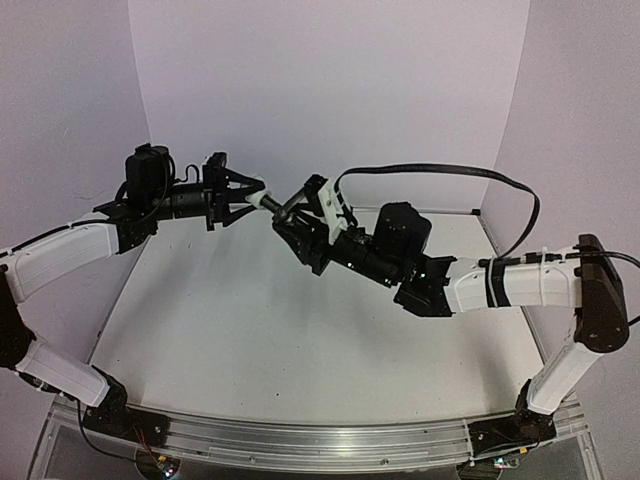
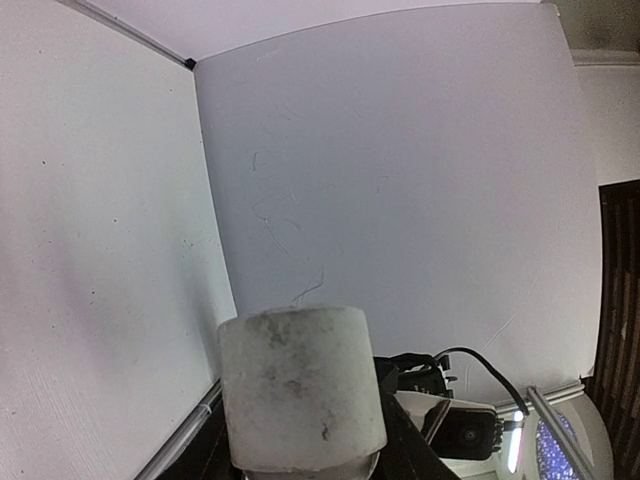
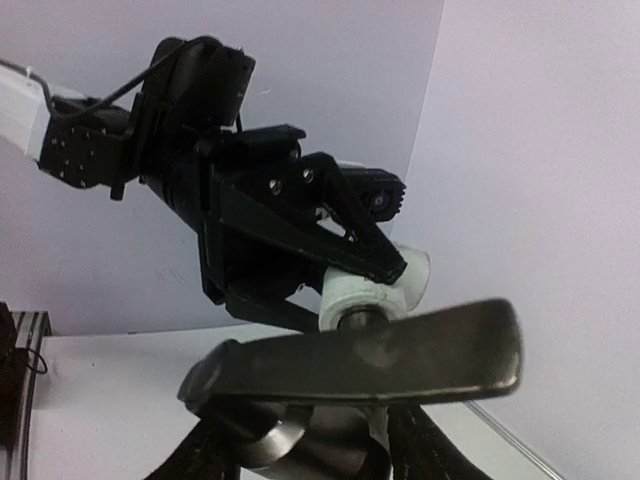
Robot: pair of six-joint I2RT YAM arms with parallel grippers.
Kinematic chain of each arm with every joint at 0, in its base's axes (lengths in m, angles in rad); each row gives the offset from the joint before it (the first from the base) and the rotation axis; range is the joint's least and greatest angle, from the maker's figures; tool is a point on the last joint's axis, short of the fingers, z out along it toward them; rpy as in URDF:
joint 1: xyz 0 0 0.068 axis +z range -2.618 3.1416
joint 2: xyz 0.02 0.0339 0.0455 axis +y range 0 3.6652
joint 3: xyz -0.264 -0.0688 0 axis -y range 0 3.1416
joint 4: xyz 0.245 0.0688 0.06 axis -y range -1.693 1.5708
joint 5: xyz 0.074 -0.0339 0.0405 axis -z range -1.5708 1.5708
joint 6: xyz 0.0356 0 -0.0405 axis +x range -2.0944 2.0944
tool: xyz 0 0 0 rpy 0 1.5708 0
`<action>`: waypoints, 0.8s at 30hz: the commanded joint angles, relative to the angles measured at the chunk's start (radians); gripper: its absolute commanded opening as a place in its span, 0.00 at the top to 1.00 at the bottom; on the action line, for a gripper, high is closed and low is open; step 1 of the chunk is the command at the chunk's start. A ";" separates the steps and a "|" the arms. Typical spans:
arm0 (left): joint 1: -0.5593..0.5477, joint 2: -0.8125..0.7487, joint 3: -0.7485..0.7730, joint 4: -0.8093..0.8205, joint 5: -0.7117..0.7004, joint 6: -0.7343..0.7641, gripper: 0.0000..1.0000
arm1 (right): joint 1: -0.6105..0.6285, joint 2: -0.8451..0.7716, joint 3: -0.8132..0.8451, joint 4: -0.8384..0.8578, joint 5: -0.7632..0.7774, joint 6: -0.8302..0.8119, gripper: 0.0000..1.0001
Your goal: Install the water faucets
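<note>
Both arms meet in mid-air above the back of the table. The white cylindrical fitting sticks out of my left gripper, which is shut on it. The dark grey tap points its short tube into the end of that fitting. Its bent lever handle lies across the right wrist view. The tap's body sits between the fingers of my right gripper, and both fingers close against its sides. How deep the tube sits in the fitting is hidden.
The white table lies well below both grippers, enclosed by white walls at the back and sides. A black cable loops over the right arm. The aluminium rail carries both bases at the near edge.
</note>
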 commanded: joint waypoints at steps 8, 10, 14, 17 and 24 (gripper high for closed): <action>0.004 -0.188 -0.140 0.341 -0.135 0.375 1.00 | -0.149 0.030 0.029 0.106 -0.143 0.848 1.00; 0.003 -0.195 -0.203 0.487 -0.088 0.429 1.00 | -0.206 0.074 0.066 0.116 -0.274 1.071 1.00; -0.012 -0.173 -0.236 0.642 0.200 0.639 1.00 | -0.307 0.187 0.145 0.203 -0.504 1.560 1.00; -0.022 -0.175 -0.243 0.643 0.339 0.780 1.00 | -0.349 0.309 0.185 0.440 -0.601 1.924 0.98; -0.020 -0.265 -0.292 0.638 0.052 0.747 1.00 | -0.416 0.474 0.152 0.685 -0.672 2.078 0.59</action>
